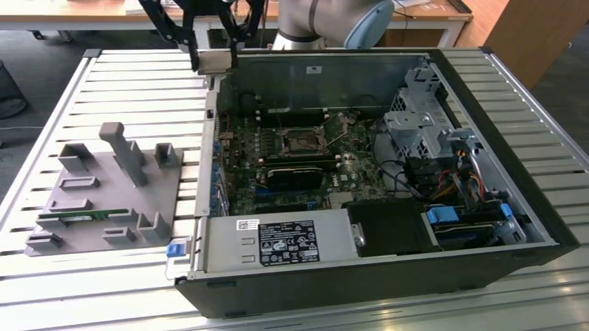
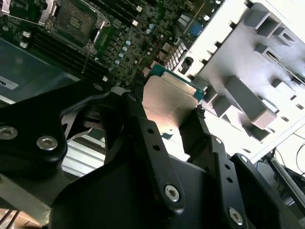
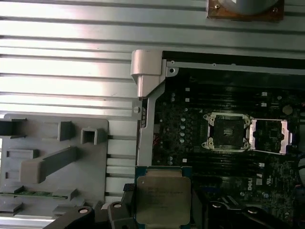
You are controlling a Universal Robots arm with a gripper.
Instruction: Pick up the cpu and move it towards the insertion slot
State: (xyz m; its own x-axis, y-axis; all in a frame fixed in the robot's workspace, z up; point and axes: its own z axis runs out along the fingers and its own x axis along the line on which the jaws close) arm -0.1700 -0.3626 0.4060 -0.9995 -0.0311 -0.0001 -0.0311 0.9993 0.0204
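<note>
cpu (image 3: 159, 200) in hand (image 2: 167, 121) — above case wall (image 3: 145, 102)

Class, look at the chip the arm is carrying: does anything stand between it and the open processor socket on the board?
Nothing visible does. The pincer holds the cpu up beside the case wall, and the insertion slot lies open on the board with its bracket flipped aside. No cable or part crosses the space between them.

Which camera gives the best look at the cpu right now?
The first wrist view: the cpu faces the camera, its whole silver top showing, held in the gripper. The second wrist view shows it at a slant between the black fingers. In the exterior view it is a small pale plate above the case's corner.
</note>
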